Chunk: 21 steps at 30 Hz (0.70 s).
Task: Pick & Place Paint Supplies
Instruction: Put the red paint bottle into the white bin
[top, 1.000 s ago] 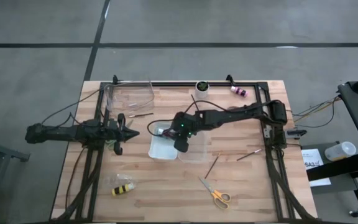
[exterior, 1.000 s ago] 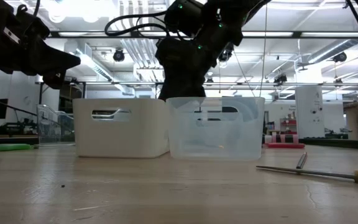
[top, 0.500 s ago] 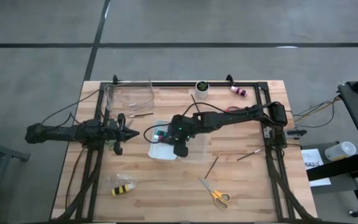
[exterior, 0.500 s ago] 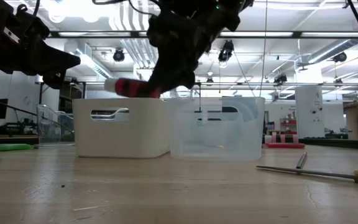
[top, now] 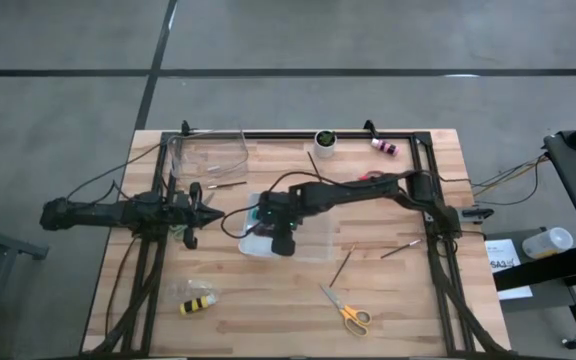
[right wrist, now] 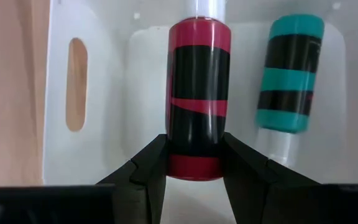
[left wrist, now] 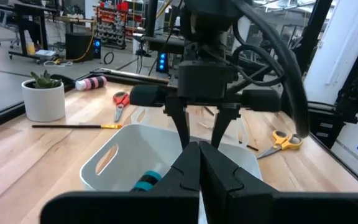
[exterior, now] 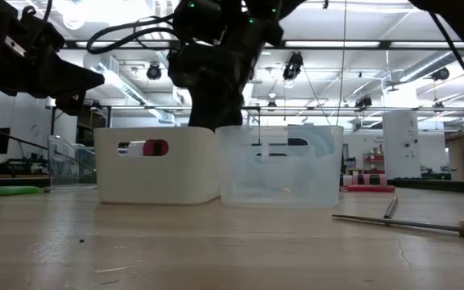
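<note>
A red-and-black paint bottle (right wrist: 199, 93) sits between the fingers of my right gripper (right wrist: 194, 152), which is shut on it and reaches down into the white bin (top: 256, 248). The bottle (exterior: 153, 148) shows through the bin's handle slot. A teal-and-black bottle (right wrist: 289, 74) lies on the bin's floor beside it. Next to the white bin stands a clear bin (exterior: 280, 165). My left gripper (top: 208, 213) waits shut at the table's left, pointing level. My right gripper pinches the red bottle between its two fingers, on opposite sides of the body near its bottom end (right wrist: 194, 163). The fingers slant down from above into the white bin. The bottle points on past the fingertips, cap end farthest. Whether it touches the bin's floor, I cannot tell.
A yellow-and-black bottle (top: 198, 304) lies near the front left, yellow scissors (top: 348, 315) near the front. Two brushes (top: 341, 265) (top: 400, 246) lie right of the bins. A purple bottle (top: 383, 147), a potted plant (top: 325, 138) and a clear container (top: 208, 155) stand along the far edge.
My right gripper has gone toward the table's left, over the white bin, and has tipped steeper downward. The red bottle, held above the white bin's rim half a second ago, has sunk inside the bin.
</note>
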Tool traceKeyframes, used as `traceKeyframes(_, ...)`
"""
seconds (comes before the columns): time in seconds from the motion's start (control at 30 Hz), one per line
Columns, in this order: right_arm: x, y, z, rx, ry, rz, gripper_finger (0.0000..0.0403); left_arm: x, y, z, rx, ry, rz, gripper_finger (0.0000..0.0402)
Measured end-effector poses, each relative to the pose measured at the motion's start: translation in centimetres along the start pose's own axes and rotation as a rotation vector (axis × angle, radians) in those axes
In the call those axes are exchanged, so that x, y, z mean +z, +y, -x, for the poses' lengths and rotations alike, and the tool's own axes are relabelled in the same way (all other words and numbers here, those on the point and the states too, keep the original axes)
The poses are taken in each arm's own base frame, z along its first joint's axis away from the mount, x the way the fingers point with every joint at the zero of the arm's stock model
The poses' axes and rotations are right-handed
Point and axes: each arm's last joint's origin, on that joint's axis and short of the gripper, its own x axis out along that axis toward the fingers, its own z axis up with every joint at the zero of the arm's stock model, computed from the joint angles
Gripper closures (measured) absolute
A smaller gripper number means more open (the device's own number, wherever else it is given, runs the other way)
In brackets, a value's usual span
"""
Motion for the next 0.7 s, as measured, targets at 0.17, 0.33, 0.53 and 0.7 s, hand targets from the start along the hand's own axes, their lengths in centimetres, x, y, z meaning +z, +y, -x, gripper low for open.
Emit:
traceKeyframes(0.17,0.7,0.0,0.1,-0.038,-0.018,-0.002,0.0278,0.0,0.0,0.0,0.000,0.000,0.000,0.0400)
traceKeyframes(0.33,0.3,-0.3,-0.1,-0.045,-0.003,-0.005,0.0278,0.0,0.0,0.0,0.000,0.000,0.000,0.0400)
traceKeyframes(0.53,-0.4,-0.4,-0.9,-0.019,0.006,-0.004,0.0278,0.0,0.0,0.0,0.000,0.000,0.000,0.0400)
traceKeyframes(0.7,-0.6,-0.5,-1.3,-0.007,0.004,-0.012,0.0277,0.0,0.0,0.0,0.000,0.000,0.000,0.0400)
